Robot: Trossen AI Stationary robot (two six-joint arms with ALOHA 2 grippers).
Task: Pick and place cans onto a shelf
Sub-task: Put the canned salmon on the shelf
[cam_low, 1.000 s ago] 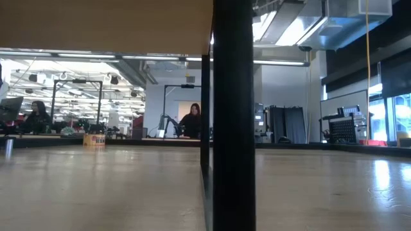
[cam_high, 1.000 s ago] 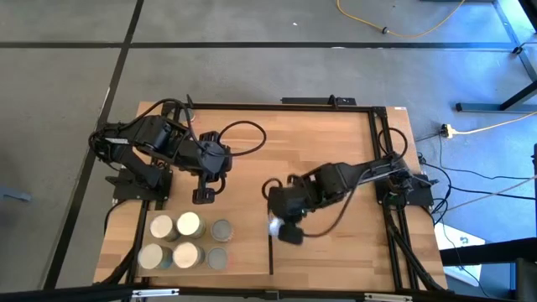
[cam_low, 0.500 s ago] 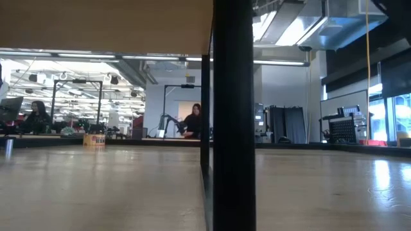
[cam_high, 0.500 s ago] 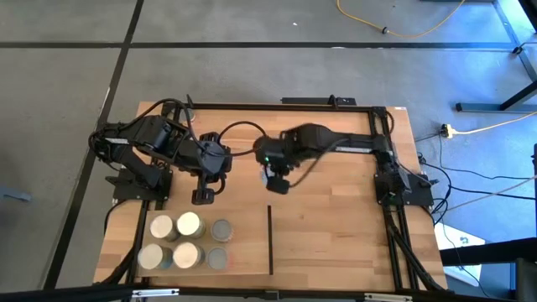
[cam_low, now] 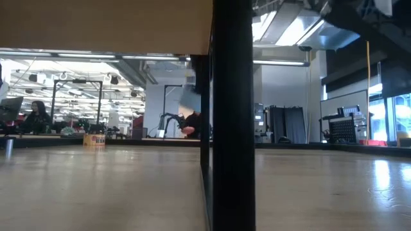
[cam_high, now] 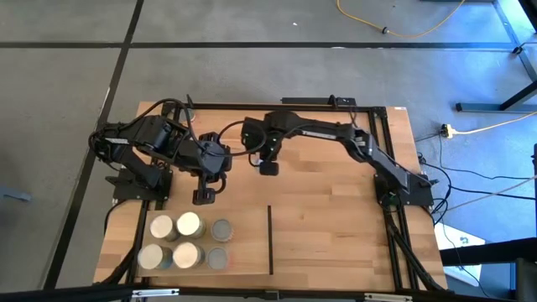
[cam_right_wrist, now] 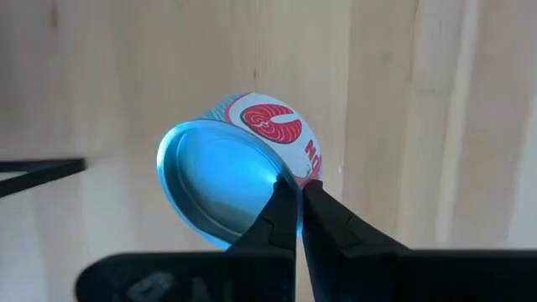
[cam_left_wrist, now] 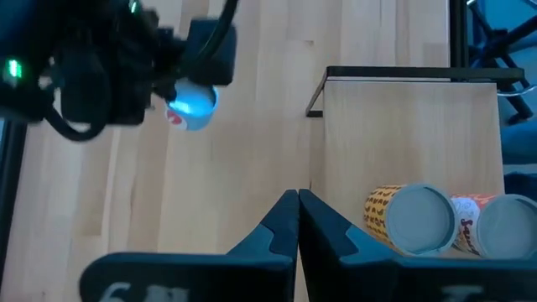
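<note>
Can (cam_right_wrist: 226,180) first: it is pinched by its rim between the pressed-together fingers of the right gripper (cam_right_wrist: 294,186). It lies tilted, its lid facing the wrist camera and its red-and-white label behind. In the high view the right gripper (cam_high: 268,166) hangs over the far middle of the table (cam_high: 336,218), with its arm stretched out long from the right side. The left wrist view shows the same can (cam_left_wrist: 193,102) held clear above the bare planks.

The left gripper (cam_high: 204,197) is pressed shut on nothing. It waits near the left side, just beyond the shelf (cam_high: 247,243) and pointing toward it.

The shelf is the pale panel at the near left, edged by a black strip (cam_high: 270,239). Six cans (cam_high: 189,224) stand on its left part in two rows of three, close together. Its right part is bare.

As I judge it, most of the work is done, with six cans placed and one in hand. That can is well apart from the shelf and not yet set down, so it has to be carried there, stood upright on the bare part and let go. One other loose can shows on the table, at the far left, so this is not the last one.
</note>
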